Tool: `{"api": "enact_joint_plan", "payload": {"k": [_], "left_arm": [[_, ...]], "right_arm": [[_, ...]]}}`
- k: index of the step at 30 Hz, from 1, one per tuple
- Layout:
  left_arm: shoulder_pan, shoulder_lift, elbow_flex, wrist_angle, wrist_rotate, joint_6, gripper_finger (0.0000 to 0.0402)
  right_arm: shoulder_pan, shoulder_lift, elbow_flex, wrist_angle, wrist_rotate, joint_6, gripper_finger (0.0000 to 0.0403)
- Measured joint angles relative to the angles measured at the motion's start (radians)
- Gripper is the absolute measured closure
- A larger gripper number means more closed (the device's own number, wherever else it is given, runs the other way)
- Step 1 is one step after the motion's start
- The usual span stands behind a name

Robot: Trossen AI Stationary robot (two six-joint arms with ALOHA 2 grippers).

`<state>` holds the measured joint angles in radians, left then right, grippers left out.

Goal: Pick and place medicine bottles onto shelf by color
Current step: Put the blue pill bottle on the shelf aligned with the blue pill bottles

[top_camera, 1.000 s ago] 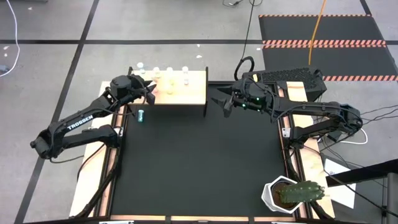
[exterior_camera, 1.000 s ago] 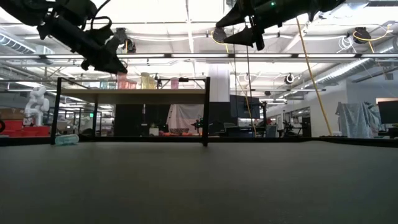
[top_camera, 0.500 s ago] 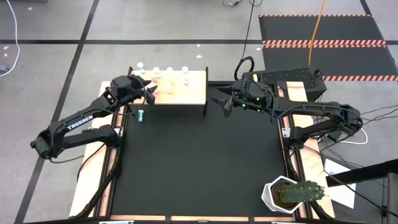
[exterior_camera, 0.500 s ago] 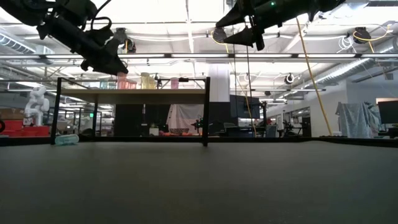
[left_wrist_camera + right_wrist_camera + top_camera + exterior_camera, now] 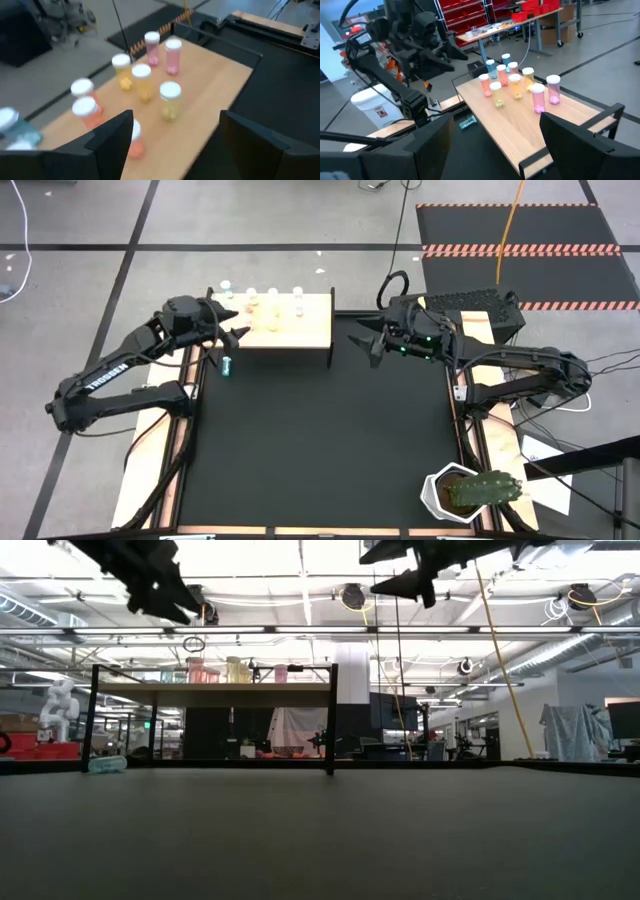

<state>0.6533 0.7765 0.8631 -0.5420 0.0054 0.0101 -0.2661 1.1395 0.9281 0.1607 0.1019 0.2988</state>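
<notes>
Left gripper [image 5: 233,321], jaws wide and empty, hangs off the shelf [image 5: 310,330] edge; we note the fallen blue bottle [image 5: 227,365] at its 6 o'clock (right gripper [image 5: 362,343] farther, also wide).

shelf top [image 5: 300,330]: pale wood, smooth and matt, faint grain in my left wrist view.
shelf legs [image 5: 331,720]: thin dark bars, look like metal, matt.
medicine bottles [image 5: 538,98]: translucent plastic bodies, slightly glossy; white caps, smooth plastic.
fallen bottle [image 5: 227,365]: clear bluish plastic, at 9 o'clock on the mat, beside the shelf.
desk mat [image 5: 320,440]: black, matt, finely textured in the low view.
desk side strips [image 5: 180,445]: pale wood, bare and matt.
my left gripper [image 5: 233,328]: dark matt plastic fingers.
my right gripper [image 5: 360,345]: same dark matt finish.
cactus pot [image 5: 440,495]: white, smooth, at 5 o'clock.
</notes>
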Motion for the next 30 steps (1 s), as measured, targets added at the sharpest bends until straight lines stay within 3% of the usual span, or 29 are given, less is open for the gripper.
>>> {"api": "enact_joint_plan", "payload": {"k": [12, 17, 24, 30], "left_arm": [[-0.256, 0.021, 0.058, -0.413, -0.033, -0.56, 0.0154], [-0.309, 0.063, 0.056, -0.568, -0.034, -0.766, 0.0181], [-0.316, 0.159, -0.016, -0.627, -0.1, -1.068, 0.021], [-0.317, 0.233, -0.113, -0.622, -0.171, -1.221, 0.0218]], "right_arm": [[0.0, -0.038, 0.0, -0.17, 0.001, -0.004, 0.0108], [0.0, -0.038, 0.0, -0.191, 0.002, -0.023, 0.0108], [0.007, -0.038, 0.0, -0.201, -0.002, -0.009, 0.0108], [0.035, -0.042, 0.0, -0.24, -0.003, -0.004, 0.0108]]}}
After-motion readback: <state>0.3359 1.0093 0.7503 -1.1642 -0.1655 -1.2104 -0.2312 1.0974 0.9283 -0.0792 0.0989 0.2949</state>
